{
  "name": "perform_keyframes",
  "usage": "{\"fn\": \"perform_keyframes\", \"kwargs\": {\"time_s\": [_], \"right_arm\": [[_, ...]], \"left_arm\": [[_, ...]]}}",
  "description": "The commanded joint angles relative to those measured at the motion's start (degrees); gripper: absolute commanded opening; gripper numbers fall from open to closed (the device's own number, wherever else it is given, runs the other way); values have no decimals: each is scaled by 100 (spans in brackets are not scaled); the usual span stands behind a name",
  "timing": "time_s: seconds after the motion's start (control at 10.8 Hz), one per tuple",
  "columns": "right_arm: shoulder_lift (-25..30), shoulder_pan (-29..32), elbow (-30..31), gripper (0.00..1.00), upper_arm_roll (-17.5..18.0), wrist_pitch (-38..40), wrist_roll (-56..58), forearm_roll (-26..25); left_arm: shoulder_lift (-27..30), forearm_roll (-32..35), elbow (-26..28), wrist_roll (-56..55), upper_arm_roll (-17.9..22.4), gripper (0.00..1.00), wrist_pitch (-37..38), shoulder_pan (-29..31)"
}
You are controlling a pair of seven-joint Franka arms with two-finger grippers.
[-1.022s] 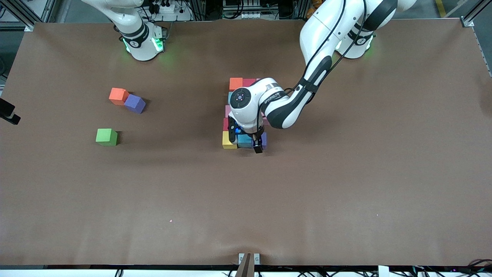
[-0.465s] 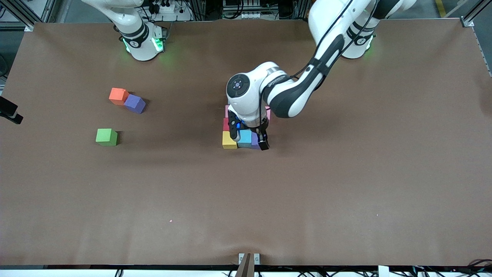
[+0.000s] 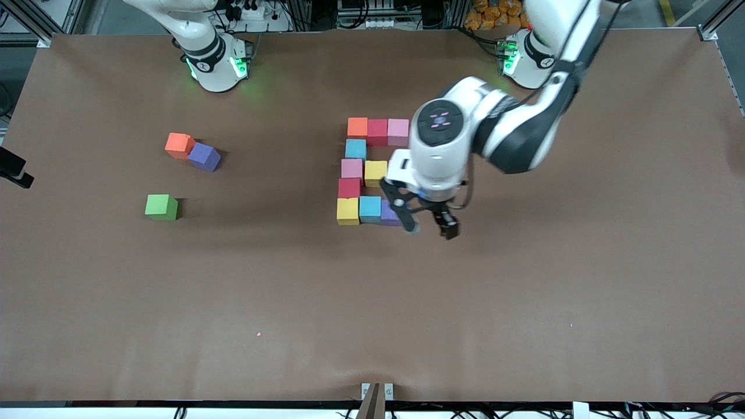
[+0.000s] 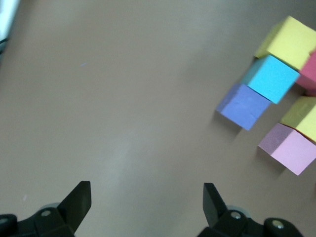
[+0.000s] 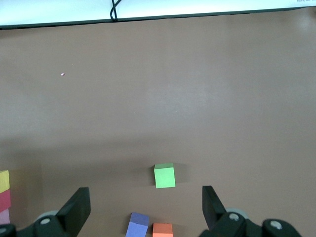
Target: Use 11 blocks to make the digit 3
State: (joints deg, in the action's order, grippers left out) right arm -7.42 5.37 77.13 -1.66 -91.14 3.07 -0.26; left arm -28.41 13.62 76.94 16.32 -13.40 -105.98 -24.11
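Block figure (image 3: 368, 170) mid-bench (image 3: 524, 302), rows touching. Pair of loose cubes (image 3: 192, 151) touching each other toward right arm's end. Single cube (image 3: 161, 207) apart, nearer front camera than pair. Left claw (image 3: 429, 224) over bench, just beside figure's nearest row.
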Motion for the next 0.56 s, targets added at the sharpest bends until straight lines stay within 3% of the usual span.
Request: {"fn": "perform_keyframes", "kwargs": {"time_s": [0.0, 0.28, 0.46], "right_arm": [[4, 8, -32, 100, 17, 8, -8, -106], [4, 8, -32, 100, 17, 17, -8, -97], [4, -9, -23, 100, 17, 17, 1, -114]], "left_arm": [[624, -219, 199, -524, -4, 100, 217, 406], [1081, -272, 190, -813, 31, 100, 438, 1021], [1468, -299, 243, -1566, 40, 100, 665, 1303]]}}
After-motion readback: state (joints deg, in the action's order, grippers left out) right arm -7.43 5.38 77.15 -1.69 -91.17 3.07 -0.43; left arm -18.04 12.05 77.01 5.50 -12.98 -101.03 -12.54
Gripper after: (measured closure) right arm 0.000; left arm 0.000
